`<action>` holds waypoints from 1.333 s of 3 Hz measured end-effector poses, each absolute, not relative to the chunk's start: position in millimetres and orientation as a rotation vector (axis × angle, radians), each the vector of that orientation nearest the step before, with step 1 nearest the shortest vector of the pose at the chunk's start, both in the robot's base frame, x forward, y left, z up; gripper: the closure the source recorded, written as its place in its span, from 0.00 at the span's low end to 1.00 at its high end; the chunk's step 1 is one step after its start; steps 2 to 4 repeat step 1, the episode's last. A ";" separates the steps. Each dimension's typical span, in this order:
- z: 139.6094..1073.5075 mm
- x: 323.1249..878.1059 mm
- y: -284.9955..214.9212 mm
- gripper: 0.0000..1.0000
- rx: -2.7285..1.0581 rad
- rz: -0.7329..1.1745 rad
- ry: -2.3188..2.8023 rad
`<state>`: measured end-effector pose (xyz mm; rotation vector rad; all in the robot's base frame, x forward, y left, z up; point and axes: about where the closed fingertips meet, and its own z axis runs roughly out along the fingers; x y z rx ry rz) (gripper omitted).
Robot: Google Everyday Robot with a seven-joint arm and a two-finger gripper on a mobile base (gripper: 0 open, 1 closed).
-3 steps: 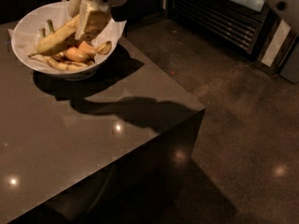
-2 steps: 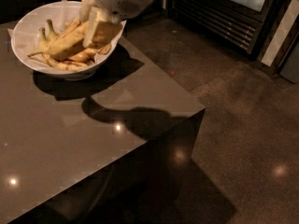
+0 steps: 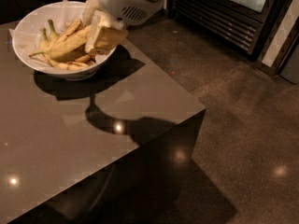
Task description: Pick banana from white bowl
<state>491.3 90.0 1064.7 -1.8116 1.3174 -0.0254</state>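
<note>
Grasp stage of the pick. Your hand [image 3: 103, 37] hangs high over the right-hand rim of the white bowl [image 3: 23, 27], its tip above the right end of the banana [image 3: 65, 49]. The banana lies inside the bowl, nearly level, resting on smaller pieces [image 3: 70, 65], with thinner green-stemmed bananas [image 3: 46, 34] behind it. Whether the hand is clenched on the banana or released, you cannot tell. The bowl stands toward the far left of the counter [image 3: 70, 139]. Judged status: the approach is done, a secure hold is unconfirmed, and the lift clear of the bowl is not yet made.
</note>
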 end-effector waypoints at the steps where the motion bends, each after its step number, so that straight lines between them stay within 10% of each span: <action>1: 1090.9 450.0 78.2 1.00 -1.740 -0.086 1.336; 4: 1090.9 450.0 78.2 1.00 -1.740 -0.086 1.336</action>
